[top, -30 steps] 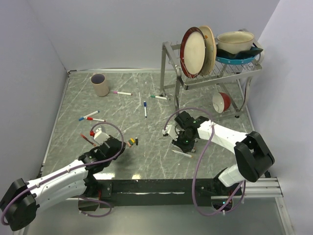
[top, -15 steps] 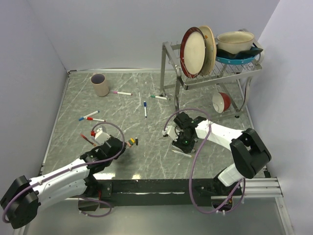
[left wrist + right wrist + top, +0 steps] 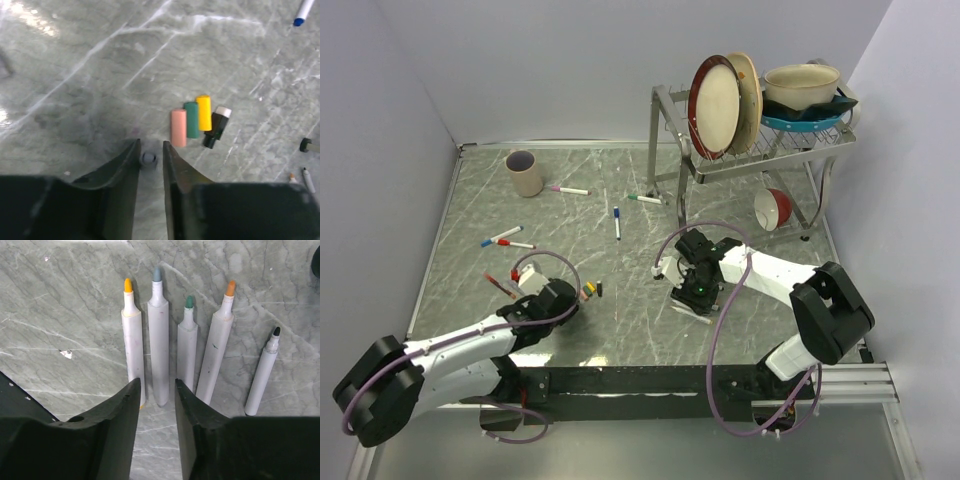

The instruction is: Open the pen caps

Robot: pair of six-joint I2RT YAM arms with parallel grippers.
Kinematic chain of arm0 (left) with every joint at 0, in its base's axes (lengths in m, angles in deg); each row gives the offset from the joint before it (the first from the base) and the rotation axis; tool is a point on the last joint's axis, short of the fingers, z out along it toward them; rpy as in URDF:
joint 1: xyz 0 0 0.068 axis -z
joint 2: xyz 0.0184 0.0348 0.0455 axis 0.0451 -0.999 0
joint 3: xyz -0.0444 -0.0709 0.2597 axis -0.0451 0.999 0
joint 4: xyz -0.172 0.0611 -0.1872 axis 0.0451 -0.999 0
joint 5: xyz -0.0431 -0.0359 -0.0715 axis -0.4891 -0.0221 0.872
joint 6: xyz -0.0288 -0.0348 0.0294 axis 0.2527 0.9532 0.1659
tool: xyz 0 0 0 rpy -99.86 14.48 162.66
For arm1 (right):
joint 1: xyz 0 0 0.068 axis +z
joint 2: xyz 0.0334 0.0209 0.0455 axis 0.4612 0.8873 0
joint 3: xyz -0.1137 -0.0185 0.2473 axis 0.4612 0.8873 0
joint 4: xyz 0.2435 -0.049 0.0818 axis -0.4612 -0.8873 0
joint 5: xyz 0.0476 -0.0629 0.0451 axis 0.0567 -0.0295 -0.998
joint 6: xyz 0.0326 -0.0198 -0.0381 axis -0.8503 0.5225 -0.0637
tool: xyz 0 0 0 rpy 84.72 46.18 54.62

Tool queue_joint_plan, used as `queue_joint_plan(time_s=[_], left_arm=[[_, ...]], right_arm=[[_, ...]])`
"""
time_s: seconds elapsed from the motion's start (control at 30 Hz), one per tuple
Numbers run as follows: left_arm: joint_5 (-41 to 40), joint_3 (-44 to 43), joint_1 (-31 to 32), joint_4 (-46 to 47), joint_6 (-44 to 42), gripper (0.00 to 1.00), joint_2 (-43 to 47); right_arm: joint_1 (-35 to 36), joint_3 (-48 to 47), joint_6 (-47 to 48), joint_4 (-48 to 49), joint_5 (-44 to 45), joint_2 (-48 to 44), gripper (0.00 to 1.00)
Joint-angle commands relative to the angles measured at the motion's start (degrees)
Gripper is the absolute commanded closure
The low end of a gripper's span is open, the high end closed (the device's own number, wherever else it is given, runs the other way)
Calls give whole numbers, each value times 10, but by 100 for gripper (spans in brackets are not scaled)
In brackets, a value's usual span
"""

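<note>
Four loose pen caps lie side by side: pink (image 3: 178, 127), green (image 3: 191, 119), yellow (image 3: 203, 112) and black (image 3: 216, 127). They show as a small cluster in the top view (image 3: 590, 290). My left gripper (image 3: 150, 150) is just to the left of them, slightly open, with a small grey cap (image 3: 148, 159) between its tips, touching the left finger. My right gripper (image 3: 157, 390) is open, its fingers on either side of the end of a grey-tipped uncapped pen (image 3: 159, 340). That pen lies in a row with yellow-tipped (image 3: 132, 340), green-tipped (image 3: 187, 350), orange-tipped (image 3: 217, 350) and black-tipped (image 3: 262, 375) pens.
Capped pens lie farther back: pink (image 3: 568, 189), green (image 3: 644, 199), blue (image 3: 617, 222), and two at the left (image 3: 502, 236). A beige cup (image 3: 524, 173) stands at the back left. A dish rack (image 3: 750, 150) with plates and a red bowl (image 3: 775, 207) is at the back right.
My right gripper has hardly moved, over the row of uncapped pens. My left gripper has edged slightly toward the cap cluster.
</note>
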Motion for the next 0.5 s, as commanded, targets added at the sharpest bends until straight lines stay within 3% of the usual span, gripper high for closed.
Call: queue_joint_plan(time_s=[0.0, 0.1, 0.33, 0.47], left_arm=[[14, -25, -5, 23, 7, 64, -21], [15, -29, -7, 26, 6, 50, -29], [0, -35, -8, -2, 12, 42, -8], [-35, -34, -9, -38, 18, 22, 48]], right_arm=[[-3, -1, 0, 6, -1, -14, 56], [-2, -1, 1, 5, -4, -17, 55], [-2, -1, 3, 3, -9, -25, 54], [-2, -2, 4, 2, -11, -31, 54]])
